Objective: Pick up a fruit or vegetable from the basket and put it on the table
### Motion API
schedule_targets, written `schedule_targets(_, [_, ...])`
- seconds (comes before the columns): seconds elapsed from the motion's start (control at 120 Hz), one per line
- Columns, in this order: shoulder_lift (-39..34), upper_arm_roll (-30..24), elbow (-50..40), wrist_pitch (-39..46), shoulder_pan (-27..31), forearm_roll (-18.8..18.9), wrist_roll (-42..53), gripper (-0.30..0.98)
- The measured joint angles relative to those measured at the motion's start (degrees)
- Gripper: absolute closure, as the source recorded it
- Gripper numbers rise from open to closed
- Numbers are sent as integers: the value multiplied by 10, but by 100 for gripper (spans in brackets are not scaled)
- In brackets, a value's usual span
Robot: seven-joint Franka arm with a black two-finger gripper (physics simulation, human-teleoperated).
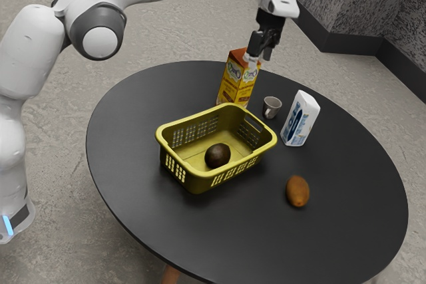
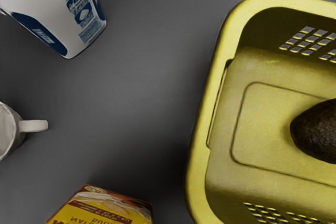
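Arm (image 1: 30, 51): white and grey, nearest the camera, down the left side of the exterior frame and across its top.
Table (image 1: 126, 164): round, black, from the left to the lower right.
Basket (image 1: 200, 175): yellow, slotted, centre of the frame, upright on the table.
Avocado (image 1: 217, 155): dark, oval, lying on the basket's floor, near the wall toward the camera.
Juice (image 1: 237, 88): yellow and orange carton, upper centre, standing behind the basket.
Gripper (image 1: 259, 60): upper centre, raised, in front of the juice's top in the frame; whether open or closed, cannot tell.
Mug (image 1: 271, 106): small, grey, right of the juice, its handle toward the basket.
Milk (image 1: 297, 123): white and blue carton, right of the mug, standing.
Kiwi (image 1: 297, 191): brown, oval, lower right, on the table, apart from the basket.
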Motion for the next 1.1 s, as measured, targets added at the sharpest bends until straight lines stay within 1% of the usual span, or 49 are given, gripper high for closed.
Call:
schedule_targets(0.35, [-9,1,2,19,-7,3,110,0])
schedule_targets(0.383, [-36,1,21,20,-7,4,117,1])
schedule_targets(0.417, [-83,2,41,20,-5,5,125,1])
schedule_targets(0.483, [-220,11,59,25,-1,8,138,0])
schedule_targets(0.525, [-298,4,63,27,13,8,144,0])
schedule_targets(0.567, [-339,-17,63,24,9,8,149,0])
schedule_targets(0.617, [-363,-39,63,11,-2,9,154,0])
schedule_targets(0.667, [-355,-62,59,-3,-4,23,159,0])
schedule_targets(0.708, [-331,-69,26,-22,-5,48,162,0])
schedule_targets(0.792, [-244,-73,-29,-52,-6,73,168,0])
schedule_targets(0.842, [-209,-68,-48,-63,-3,81,170,0])
schedule_targets(0.875, [-199,-51,-65,-67,-10,79,171,0])
schedule_targets(0.908, [-194,-19,-94,-66,-23,69,171,0])
schedule_targets(0.942, [-191,2,-120,-64,-20,62,171,0])
schedule_targets(1.033, [-188,35,-191,-50,0,48,171,0])
schedule_targets(1.1, [-192,60,-212,-43,1,42,165,0])
